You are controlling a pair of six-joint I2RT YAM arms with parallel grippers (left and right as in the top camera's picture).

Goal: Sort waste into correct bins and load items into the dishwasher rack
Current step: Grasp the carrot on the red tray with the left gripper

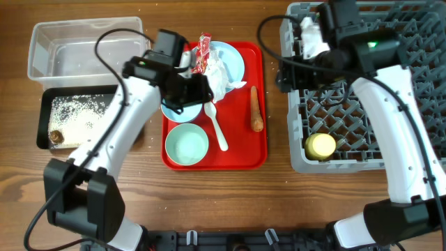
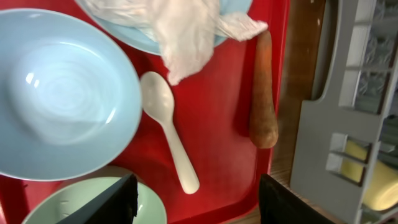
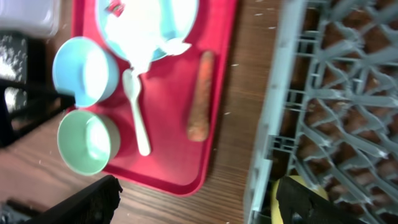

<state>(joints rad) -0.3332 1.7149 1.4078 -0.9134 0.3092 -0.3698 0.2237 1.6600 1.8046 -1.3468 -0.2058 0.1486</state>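
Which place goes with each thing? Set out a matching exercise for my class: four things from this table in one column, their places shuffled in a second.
Things
1. yellow cup
2. rice grains
3. carrot stick
4. crumpled napkin

Places
A. on the pale blue plate
B. lying directly on the red tray
C. in the grey dishwasher rack
D. in the black tray

Pairs: 1-C, 2-D, 3-B, 4-A

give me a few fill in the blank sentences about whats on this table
The cup in the dishwasher rack is ____. The rice grains lie in the ____ bin. The red tray holds ____ bowls. The napkin lies on the blue ____.
Missing words: yellow, black, two, plate.
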